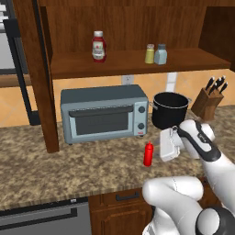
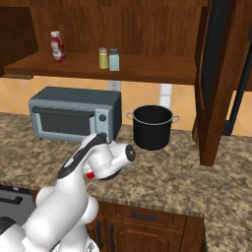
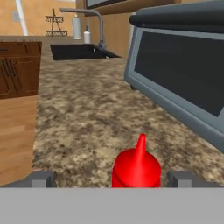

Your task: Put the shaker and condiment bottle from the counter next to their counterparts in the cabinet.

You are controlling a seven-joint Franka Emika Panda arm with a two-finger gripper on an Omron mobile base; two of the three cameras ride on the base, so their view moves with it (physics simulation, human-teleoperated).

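The condiment bottle (image 1: 148, 153), slim and all red with a pointed nozzle, stands upright on the counter (image 1: 69, 160) in front of the toaster oven. My gripper (image 1: 159, 147) is level with it, just to its right, and open. In the hand view the condiment bottle (image 3: 136, 167) sits between the two wide-apart fingertips (image 3: 42, 179), neither touching it. The pale blue-grey shaker (image 1: 160, 54) stands on the cabinet shelf (image 1: 137, 65) right beside the yellowish-green shaker (image 1: 149, 53). The ketchup-type bottle (image 1: 98, 46) stands further left on that shelf. From the right base view my arm hides most of the condiment bottle (image 2: 89, 174).
A grey toaster oven (image 1: 104, 114) sits behind the bottle, with a black pot (image 1: 170, 110) to its right and a knife block (image 1: 209, 101) in the far right corner. The cabinet's open door hangs above the counter on the left. A sink (image 3: 78, 51) lies further along.
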